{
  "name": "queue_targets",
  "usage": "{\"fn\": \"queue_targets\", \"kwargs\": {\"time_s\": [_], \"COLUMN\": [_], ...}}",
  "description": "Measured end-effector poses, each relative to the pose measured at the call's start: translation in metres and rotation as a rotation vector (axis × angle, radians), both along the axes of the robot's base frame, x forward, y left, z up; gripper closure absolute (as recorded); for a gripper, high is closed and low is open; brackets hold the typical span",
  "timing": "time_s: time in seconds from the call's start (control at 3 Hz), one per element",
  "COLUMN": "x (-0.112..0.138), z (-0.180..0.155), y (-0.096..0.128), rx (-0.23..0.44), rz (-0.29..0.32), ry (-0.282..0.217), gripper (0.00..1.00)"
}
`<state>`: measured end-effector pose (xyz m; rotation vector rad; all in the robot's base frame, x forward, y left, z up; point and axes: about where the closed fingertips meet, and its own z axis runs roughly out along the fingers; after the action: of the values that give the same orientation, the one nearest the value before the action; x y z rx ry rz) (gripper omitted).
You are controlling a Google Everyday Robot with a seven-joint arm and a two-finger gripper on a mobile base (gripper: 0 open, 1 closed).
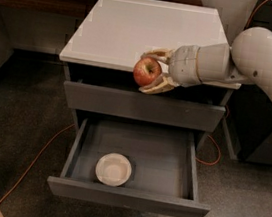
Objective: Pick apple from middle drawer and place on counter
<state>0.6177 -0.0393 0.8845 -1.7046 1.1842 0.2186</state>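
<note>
Camera view: the gripper (150,71) clasps the apple (147,72) between its two pale fingers, one over the top of the fruit and one under it, level with the front edge of the counter (137,30). The counter's slab stretches away just behind and above the gripper. Directly below it stands the top drawer's front, partly open, and lower down the middle drawer (162,152) is pulled out, holding only a white bowl (113,169). The fruit is out of the drawer and the placing appears to be under way. To do it well, the arm (264,58) should raise the apple clear of the lip, carry it well inward over the slab, lower it to rest and only then let go, since a round fruit released near the edge could roll off.
</note>
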Motion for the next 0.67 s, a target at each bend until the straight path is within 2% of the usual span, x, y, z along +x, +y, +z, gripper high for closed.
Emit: {"fn": "queue_targets", "kwargs": {"time_s": [0.67], "x": [0.047], "z": [0.022], "y": [0.005], "rx": [0.089], "rz": [-0.004], "ry": [0.043], "gripper": [1.0]}}
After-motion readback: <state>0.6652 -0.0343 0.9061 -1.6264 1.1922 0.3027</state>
